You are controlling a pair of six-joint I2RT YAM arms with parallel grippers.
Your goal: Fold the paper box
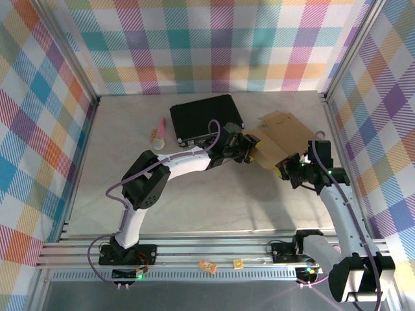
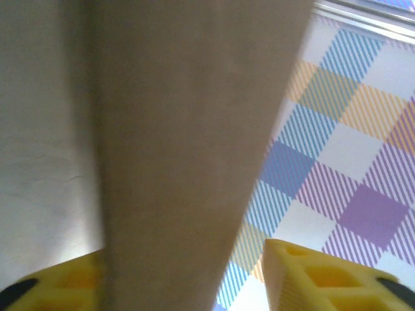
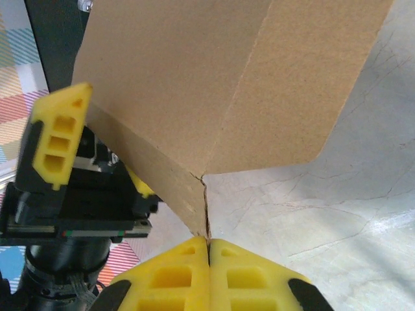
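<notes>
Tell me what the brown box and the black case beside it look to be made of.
The box looks like plain brown cardboard, matte, with a fibrous surface and a sharp fold crease. The black case seems to be hard plastic, smooth and straight-edged, though from above that stays uncertain.

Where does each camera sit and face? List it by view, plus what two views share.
Top external: above, behind the bases, looking down at the table; both arms, left claw and right claw at the paper box.
Left wrist: facing a box panel close up, plaid wall beyond; own yellow fingers.
Right wrist: facing the box's fold; own closed fingers.
Shared: top and right wrist show the left claw.
</notes>
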